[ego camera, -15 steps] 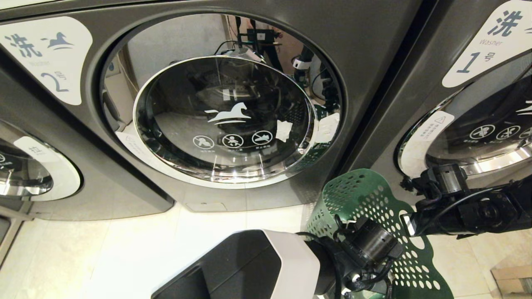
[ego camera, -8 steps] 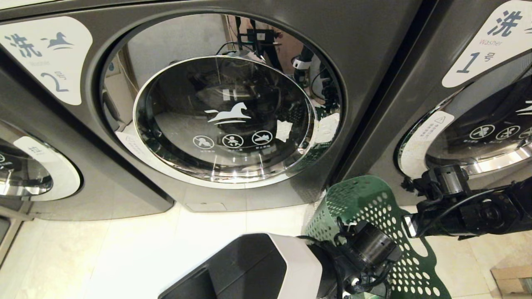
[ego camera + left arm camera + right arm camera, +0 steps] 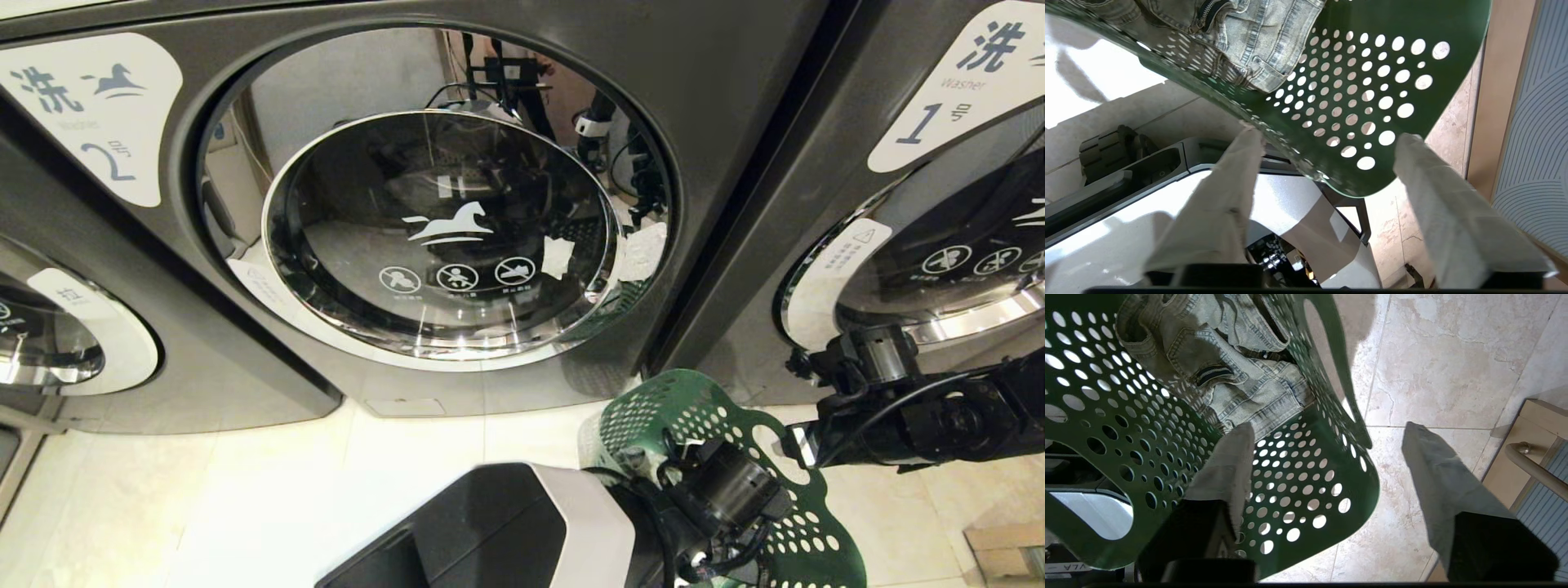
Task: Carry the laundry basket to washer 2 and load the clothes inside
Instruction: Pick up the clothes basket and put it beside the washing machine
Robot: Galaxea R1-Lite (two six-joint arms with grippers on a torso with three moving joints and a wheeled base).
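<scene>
I see the green laundry basket (image 3: 718, 425) holding denim clothes (image 3: 1241, 379) on the floor before washer 2 (image 3: 441, 237), its rim between the spread fingers of both released tools, left tool (image 3: 1327, 147) and right tool (image 3: 1327, 441).

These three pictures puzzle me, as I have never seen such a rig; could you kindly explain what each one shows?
A two-armed robot on wheels stands in a laundrette. The head view looks forward and down at washer 2, whose round door is shut, with washer 1 to its right. Below lies the tiled floor, and both black arms reach toward a green perforated laundry basket.

The other two pictures come from cameras on the wrists, behind the padded fingers. In the left wrist view, the left gripper is open, its fingers either side of the basket's edge. In the right wrist view, the right gripper is open too, one finger inside the rim. Neither holds anything. Denim clothes lie in the basket.
</scene>
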